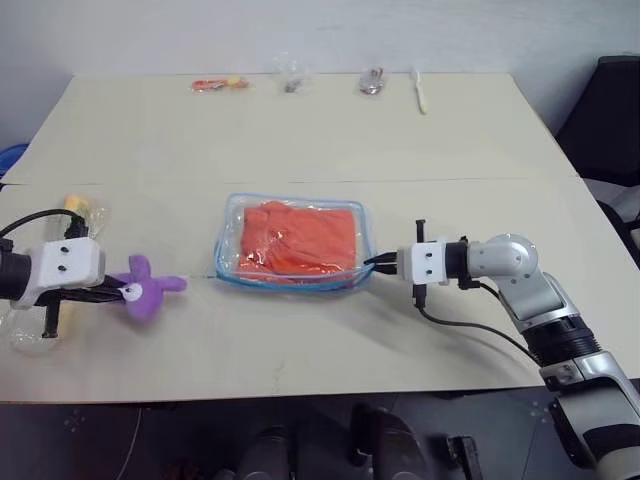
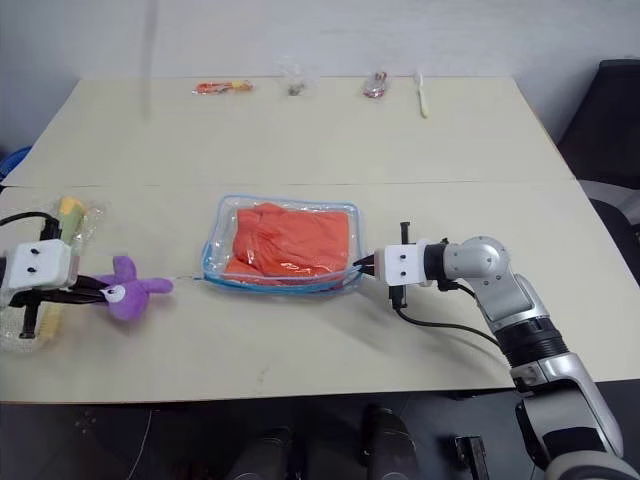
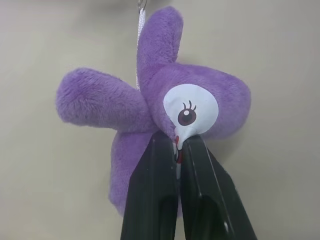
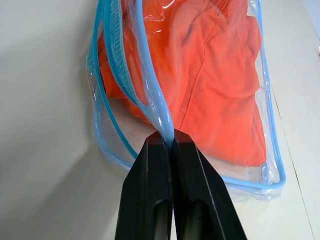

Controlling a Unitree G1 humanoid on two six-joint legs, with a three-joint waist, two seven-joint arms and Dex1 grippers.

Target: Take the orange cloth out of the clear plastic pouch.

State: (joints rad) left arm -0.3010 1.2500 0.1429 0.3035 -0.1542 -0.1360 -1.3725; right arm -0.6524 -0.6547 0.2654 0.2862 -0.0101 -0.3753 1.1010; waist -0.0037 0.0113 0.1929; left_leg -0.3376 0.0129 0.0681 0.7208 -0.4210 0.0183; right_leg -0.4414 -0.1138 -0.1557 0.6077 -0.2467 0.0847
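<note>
Purple plush toy (image 1: 145,288) sits at the left of the beige bench (image 1: 300,130), w/ a yellow thing in a clear bag (image 1: 80,210) just behind it. Far edge has a row of small stuff: orange packet (image 1: 220,84), small clear bag (image 1: 291,76), another little bag w/ something reddish (image 1: 371,81), and a white utensil (image 1: 421,92). Black chair (image 1: 610,110) off to the right.

An orange cloth (image 1: 300,238) is seen inside a clear pouch (image 1: 228,262) edged light blue. A purple plush toy (image 1: 147,293) is marked with a white eye patch.
</note>
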